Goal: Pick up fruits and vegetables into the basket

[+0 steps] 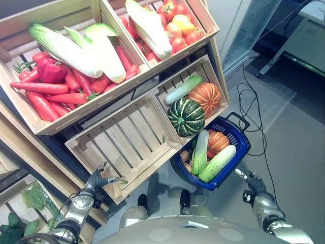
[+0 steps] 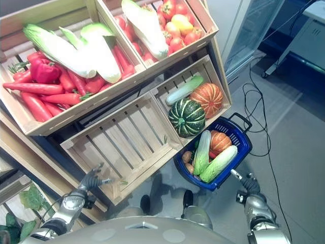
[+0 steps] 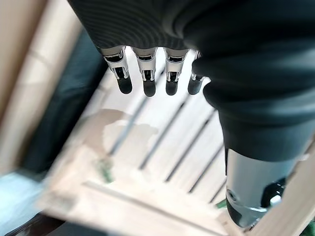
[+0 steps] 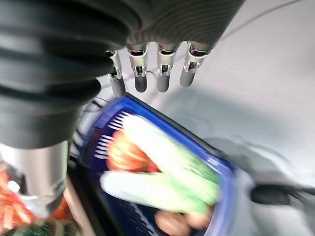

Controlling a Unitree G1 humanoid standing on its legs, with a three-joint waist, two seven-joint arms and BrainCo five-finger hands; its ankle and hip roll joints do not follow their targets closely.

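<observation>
Blue basket (image 1: 238, 152) on the floor beneath the lower right crate (image 1: 200, 68), holding two pale green cabbages (image 1: 217, 163), a small orange pumpkin (image 1: 218, 141) and brown tubers (image 1: 185, 156). That crate holds a dark green squash (image 1: 186, 116), an orange pumpkin (image 1: 205, 97) and a cucumber (image 1: 183, 89). Right hand (image 1: 248, 179), fingers relaxed and empty, hovers near the basket's front corner. Left hand (image 1: 99, 179), likewise released, hangs over the front edge of the bare slatted crate (image 1: 127, 142). Upper crates carry carrots (image 1: 43, 89), cabbages and tomatoes (image 1: 177, 23).

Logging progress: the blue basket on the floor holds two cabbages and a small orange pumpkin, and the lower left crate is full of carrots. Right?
Not quite. The blue basket does hold two cabbages and an orange pumpkin, but the lower left crate is empty; the left eye view shows bare slats.
</observation>
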